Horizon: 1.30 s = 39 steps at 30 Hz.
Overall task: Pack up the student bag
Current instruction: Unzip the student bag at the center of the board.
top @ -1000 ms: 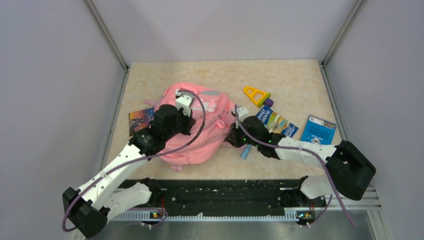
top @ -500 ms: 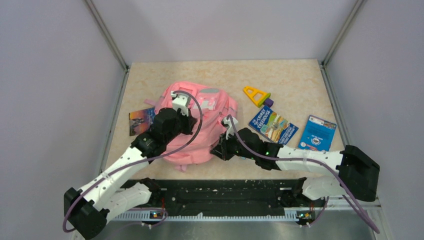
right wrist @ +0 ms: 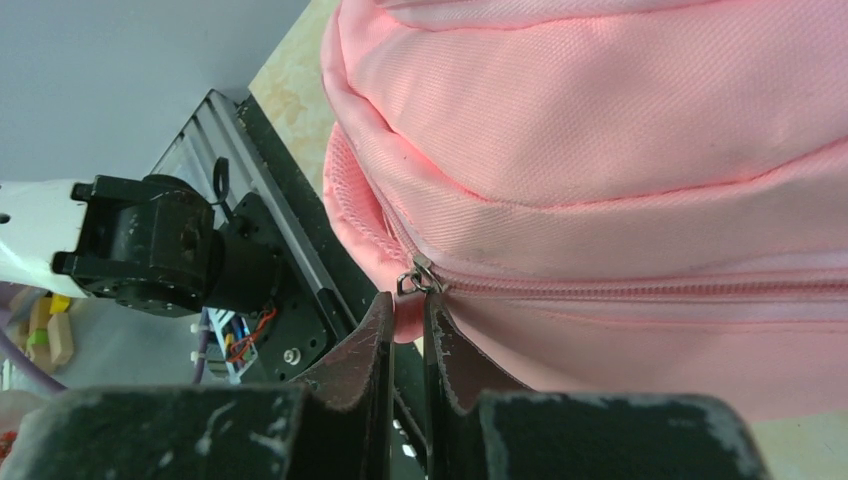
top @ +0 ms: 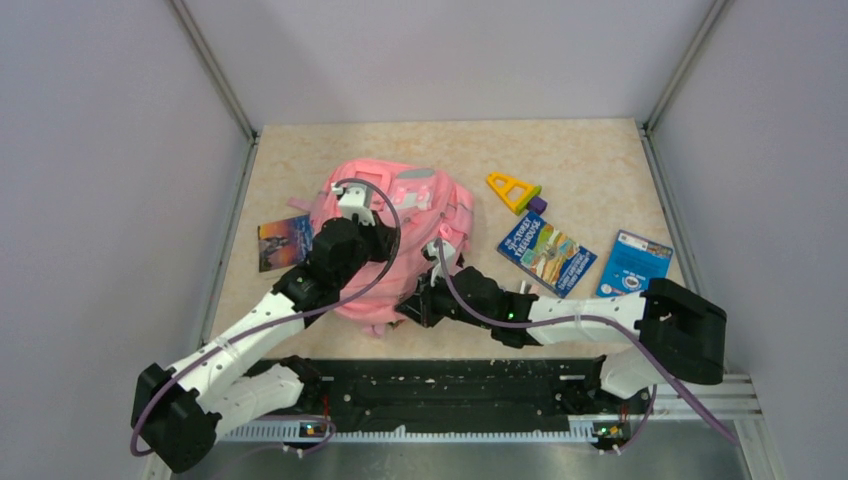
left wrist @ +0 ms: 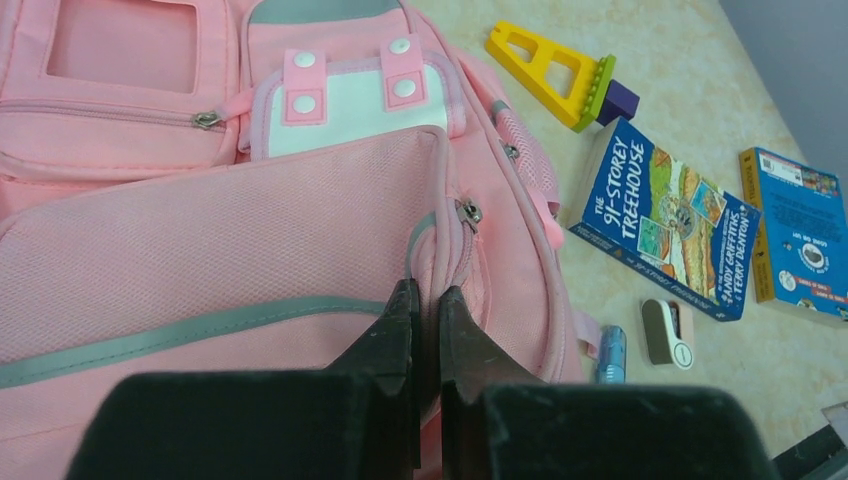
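Observation:
The student bag point(top: 412, 232), a large pink backpack with grey trim, lies in the middle of the table with its white-pink patch point(left wrist: 345, 112) facing up. My left gripper point(left wrist: 428, 292) rests on top of the bag, shut on a raised fold of pink fabric beside a zipper seam. At the bag's near edge, my right gripper point(right wrist: 405, 302) is shut on the pink pull tab hanging from a metal zipper slider point(right wrist: 420, 276). The zipper line behind the slider looks closed.
Right of the bag lie a yellow triangle toy point(top: 513, 190), a purple block point(top: 538, 205), a Treehouse book point(top: 546, 252) and a blue book point(top: 637, 265). Another book point(top: 283, 242) lies at the bag's left. A blue pen point(left wrist: 611, 355) and a small white item point(left wrist: 668, 332) lie near the bag.
My right gripper has travelled left along the bag's near edge, keeping hold of the zipper pull. The bag and my left gripper have shifted slightly away.

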Each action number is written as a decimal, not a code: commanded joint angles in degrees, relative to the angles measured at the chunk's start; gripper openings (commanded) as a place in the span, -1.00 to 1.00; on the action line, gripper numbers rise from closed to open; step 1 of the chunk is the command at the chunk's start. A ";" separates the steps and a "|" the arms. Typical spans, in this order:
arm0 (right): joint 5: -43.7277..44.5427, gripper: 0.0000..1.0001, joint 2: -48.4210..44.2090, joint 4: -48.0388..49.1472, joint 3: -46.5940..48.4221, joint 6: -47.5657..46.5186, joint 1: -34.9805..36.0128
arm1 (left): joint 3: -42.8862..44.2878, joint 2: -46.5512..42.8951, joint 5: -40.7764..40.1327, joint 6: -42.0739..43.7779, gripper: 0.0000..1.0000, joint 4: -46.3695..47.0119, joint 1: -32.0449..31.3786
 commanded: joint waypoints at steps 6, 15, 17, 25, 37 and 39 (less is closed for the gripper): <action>5.21 -0.93 -6.31 -6.82 1.12 -7.83 -0.39 | 3.29 -3.23 1.09 3.22 0.30 -0.24 0.29; -0.48 -0.93 -9.64 -11.05 -4.13 -7.79 -7.95 | 2.26 -14.52 7.26 12.78 0.58 -20.55 0.25; -1.11 -0.94 -9.41 -11.04 -4.27 -7.39 -8.09 | 1.69 -14.86 13.25 14.77 0.57 -23.49 0.30; -2.06 -0.66 -9.41 -10.60 -6.06 -7.18 -8.11 | 1.35 -8.53 22.44 15.47 0.58 -25.55 0.24; 8.00 0.26 -16.25 -13.36 -12.08 -0.15 -9.53 | 1.88 -0.92 18.77 16.92 0.63 -24.23 -4.69; 6.79 0.33 -16.80 -11.90 -13.44 1.77 -11.05 | 2.68 1.07 16.39 16.96 0.63 -24.73 -6.53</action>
